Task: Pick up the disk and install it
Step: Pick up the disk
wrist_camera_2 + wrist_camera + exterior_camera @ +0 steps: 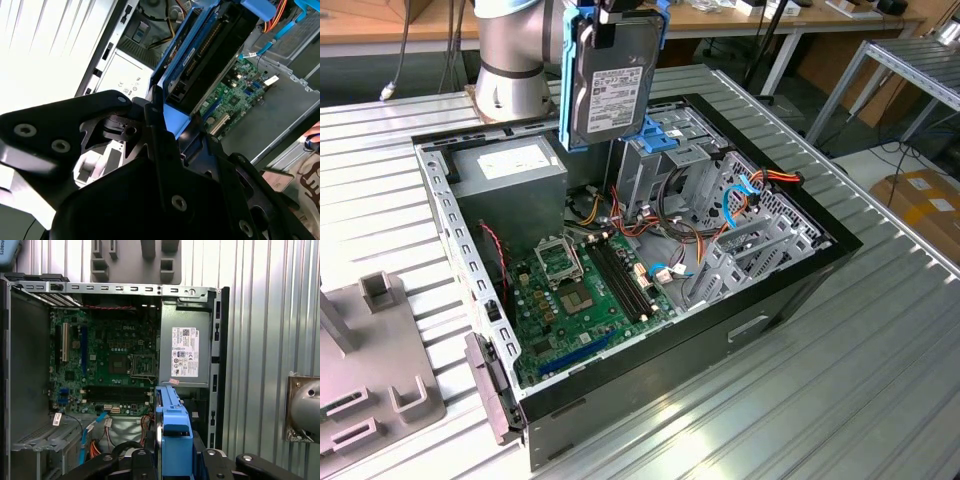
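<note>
Exterior view: one robot arm holds one disk upright in the air above one open computer case. The gripper is clamped on the disk's upper end, gripping its blue bracket. The disk hangs over the space between one grey power supply and one blue-topped drive cage. One green motherboard lies on the case floor. One grey fixture sits on the table at the exterior view's left.
</note>
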Motion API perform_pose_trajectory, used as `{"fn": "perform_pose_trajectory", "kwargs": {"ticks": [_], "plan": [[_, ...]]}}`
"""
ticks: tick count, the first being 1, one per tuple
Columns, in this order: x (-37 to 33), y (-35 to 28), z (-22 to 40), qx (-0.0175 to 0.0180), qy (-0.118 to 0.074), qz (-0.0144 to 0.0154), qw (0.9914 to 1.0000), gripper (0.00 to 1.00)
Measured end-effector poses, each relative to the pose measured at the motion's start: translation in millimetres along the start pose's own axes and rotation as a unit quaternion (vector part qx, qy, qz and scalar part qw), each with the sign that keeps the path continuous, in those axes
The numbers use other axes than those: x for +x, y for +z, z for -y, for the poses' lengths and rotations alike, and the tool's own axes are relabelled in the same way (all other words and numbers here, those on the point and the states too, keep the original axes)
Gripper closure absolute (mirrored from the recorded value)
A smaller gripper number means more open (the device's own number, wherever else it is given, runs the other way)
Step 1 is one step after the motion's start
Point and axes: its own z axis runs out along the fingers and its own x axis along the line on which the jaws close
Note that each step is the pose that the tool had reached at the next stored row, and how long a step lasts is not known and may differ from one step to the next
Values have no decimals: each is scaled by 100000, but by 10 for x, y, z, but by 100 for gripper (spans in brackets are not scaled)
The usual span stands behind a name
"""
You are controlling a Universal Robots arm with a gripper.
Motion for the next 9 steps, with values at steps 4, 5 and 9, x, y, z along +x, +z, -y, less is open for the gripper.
{"fn": "perform_pose_trajectory", "kwargs": {"ticks": [4, 5, 9], "plan": [[0, 0, 1, 2, 2, -2, 100000, 63], [5, 1, 2, 3, -4, 4, 100000, 63], [63, 1, 0, 2, -2, 2, 100000, 63]]}}
